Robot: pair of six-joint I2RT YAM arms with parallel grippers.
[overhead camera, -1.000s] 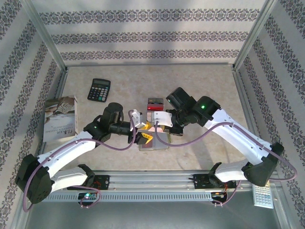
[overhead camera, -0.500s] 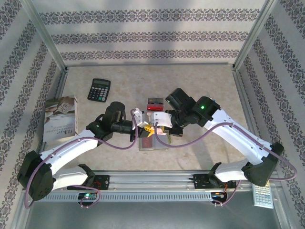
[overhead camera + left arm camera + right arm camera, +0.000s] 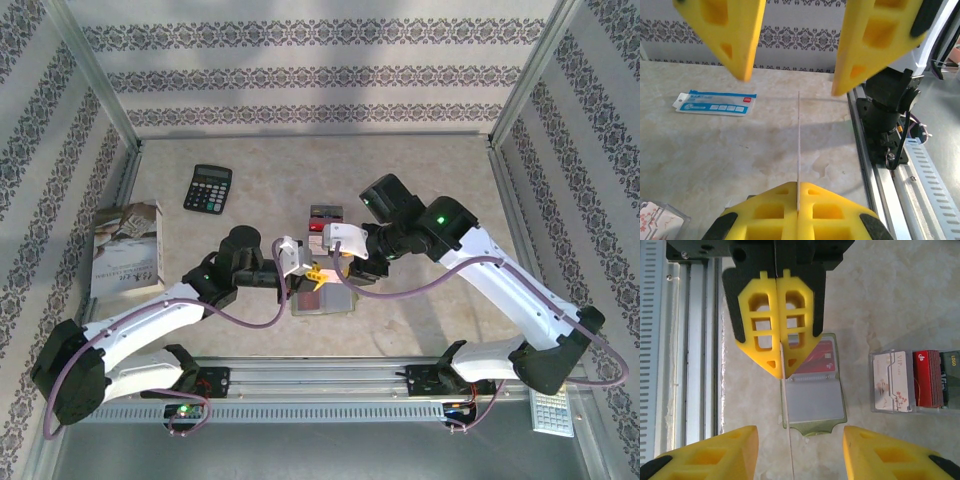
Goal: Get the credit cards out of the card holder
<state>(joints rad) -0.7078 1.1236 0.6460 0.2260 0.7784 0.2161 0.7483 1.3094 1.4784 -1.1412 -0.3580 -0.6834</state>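
Observation:
My left gripper (image 3: 798,189) is shut on a thin credit card (image 3: 798,135), seen edge-on and held upright above the table. My right gripper (image 3: 800,430) stands open on either side of that card's far end (image 3: 789,445) without touching it. Below lies the olive card holder (image 3: 812,402), opened flat, a red credit card (image 3: 816,359) in its upper pocket and a pale grey clear pocket below. In the top view both grippers meet over the card holder (image 3: 322,300), the left gripper (image 3: 312,272) on the left and the right gripper (image 3: 336,264) facing it.
A clear tray (image 3: 875,407) beside the holder holds a pinkish-white card (image 3: 892,380), a red one (image 3: 927,377) and a dark one (image 3: 951,377). A blue-and-white packet (image 3: 715,101) lies on the table. Calculator (image 3: 208,187) and booklet (image 3: 126,248) at left. The metal rail (image 3: 690,340) runs along the near edge.
My left gripper shut on the card about half a second ago. Since then my right gripper has opened, let the card go and drawn back a little.

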